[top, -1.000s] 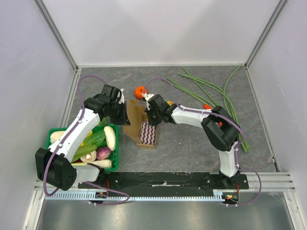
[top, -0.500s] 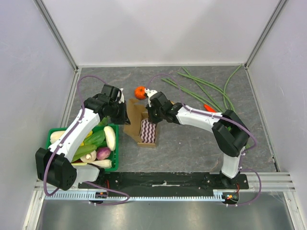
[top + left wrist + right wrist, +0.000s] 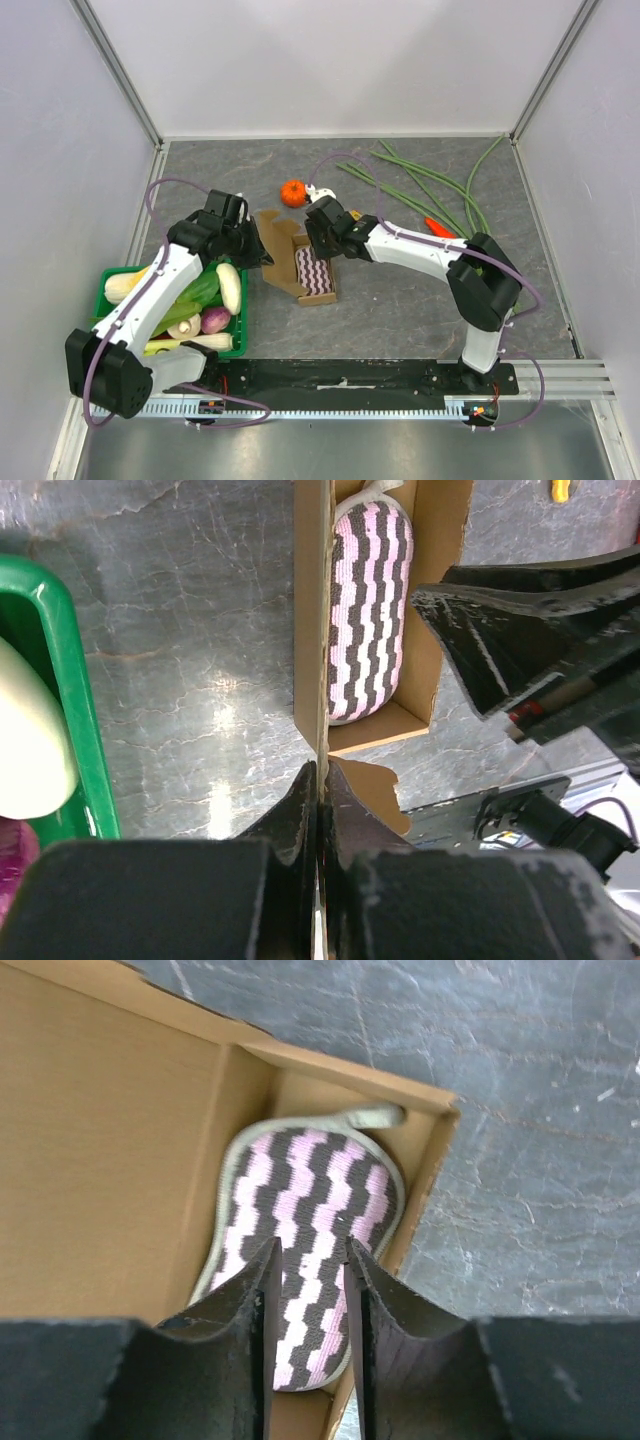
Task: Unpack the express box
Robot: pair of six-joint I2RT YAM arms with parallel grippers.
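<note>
Cardboard, plain and brown, forms the express box [image 3: 440,580], which lies open near the middle of the grey worktop [image 3: 400,320], a little toward its left edge. The lid flap [image 3: 275,238] is swung out on the side facing the left edge. A striped pad [image 3: 300,1210], pink and dark grey with a pale trim and a small loop at one end, lies flat inside the box and fills most of its floor.

The left gripper [image 3: 320,780] reaches in from the left edge, its fingers [image 3: 295,815] pressed together on the thin edge of the flap, which the left wrist view shows edge-on. The right gripper [image 3: 305,1280] comes from the right edge and hangs over the box interior, pointing down at the pad. Its fingers [image 3: 250,1295] stand a narrow gap apart, and the striped fabric shows between them. Whether the tips touch the pad I cannot tell.

A green crate [image 3: 103,285] sits against the left edge close to the near left corner, just beside the left arm. It is packed with vegetables [image 3: 205,300], among them pale, green and purple ones. An orange fruit [image 3: 292,192] rests just beyond the box, toward the far edge. Long green beans [image 3: 430,185] sprawl from the far right corner down along the right edge.
</note>
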